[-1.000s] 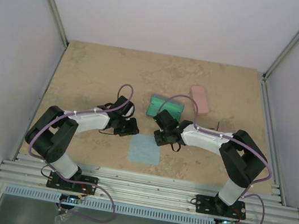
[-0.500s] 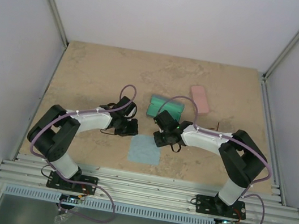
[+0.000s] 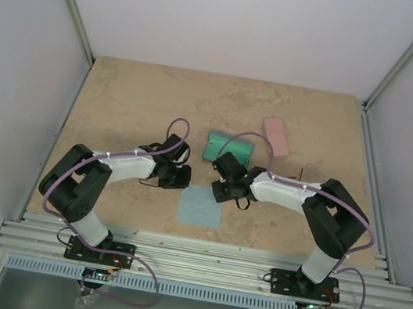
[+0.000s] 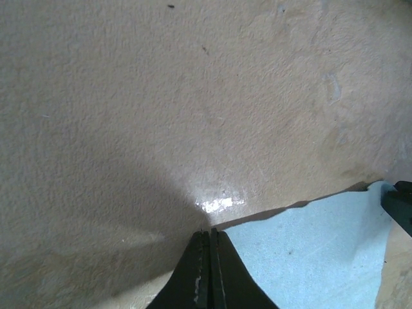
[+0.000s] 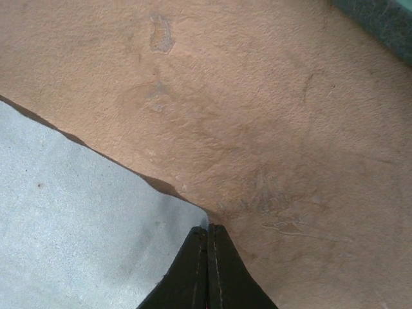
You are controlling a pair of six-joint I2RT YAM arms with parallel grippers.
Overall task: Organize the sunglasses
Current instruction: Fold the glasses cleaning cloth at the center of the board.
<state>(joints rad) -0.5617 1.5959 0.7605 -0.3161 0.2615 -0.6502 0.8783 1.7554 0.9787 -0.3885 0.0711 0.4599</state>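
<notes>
Left pincer (image 4: 207, 235) clamped on light blue cloth (image 4: 309, 257) corner; right pincer (image 5: 208, 229) clamped on other corner. Sunglasses hidden, place relative to pincers unclear.

top: overhead, far | wrists: close, downward — all share cloth (image 3: 200, 206)

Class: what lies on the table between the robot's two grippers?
The light blue cloth; its far edge spans from the left gripper to the right gripper, seen in the top view.

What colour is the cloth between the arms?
Light blue cloth, clearest in the top external view.
</notes>
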